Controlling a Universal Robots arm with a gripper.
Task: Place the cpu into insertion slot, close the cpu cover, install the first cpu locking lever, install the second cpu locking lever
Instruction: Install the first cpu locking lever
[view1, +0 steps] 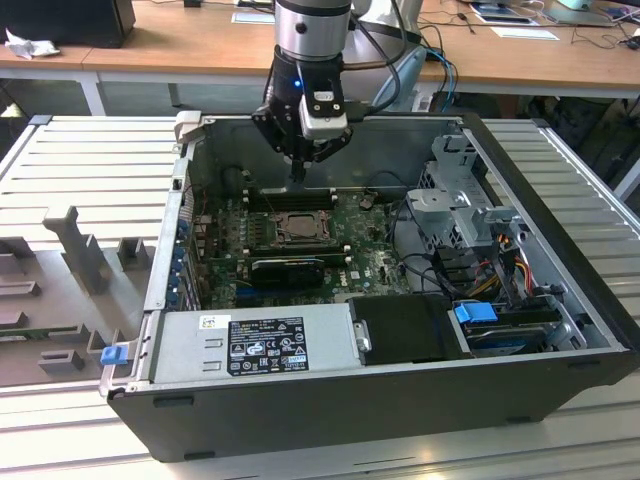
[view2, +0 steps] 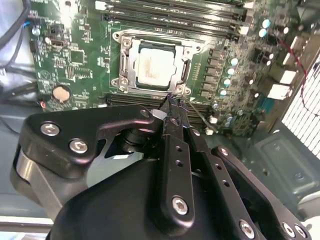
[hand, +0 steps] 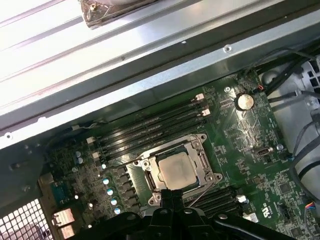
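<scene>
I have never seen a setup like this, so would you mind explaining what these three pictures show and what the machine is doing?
This is a robot arm whose gripper reaches down into an open computer case lying on a ribbed metal table. The exterior view comes from a camera off the arm; both wrist views come from cameras riding on the arm, looking past the gripper at the green motherboard. There the cpu sits in the insertion slot, with the cpu cover framing it. The gripper's fingers are shut, apparently holding nothing, in the air above the motherboard.
</scene>
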